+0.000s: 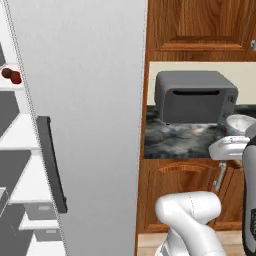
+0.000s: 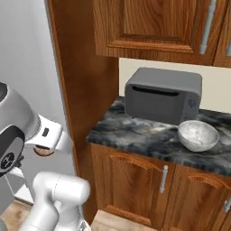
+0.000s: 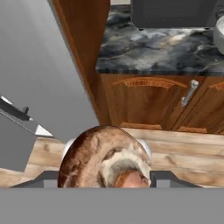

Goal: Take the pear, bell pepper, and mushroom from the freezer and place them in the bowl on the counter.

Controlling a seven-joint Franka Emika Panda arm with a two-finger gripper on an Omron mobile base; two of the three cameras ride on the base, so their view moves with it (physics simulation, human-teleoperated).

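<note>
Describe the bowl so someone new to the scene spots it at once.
Start at the dark marbled counter over the brown wooden cabinets, where a grey microwave stands. The bowl sits just in front of the microwave's right end: round, shallow, speckled white-grey, much smaller than the boxy microwave.

Both base views face the counter [image 1: 185, 137] and microwave [image 2: 163, 94]; the hand view looks down close.

The mushroom [image 3: 107, 159] sits between the fingers, so nothing else fits there. Ahead of the fingers, the open grey fridge door [image 1: 85, 125] and the tall wooden side panel [image 2: 83, 81] wall off one side. Beyond them the counter [image 2: 144, 135] lies bare in front of the microwave [image 2: 163, 94], with the bowl [image 2: 197, 135] uncovered just beside it.
</note>
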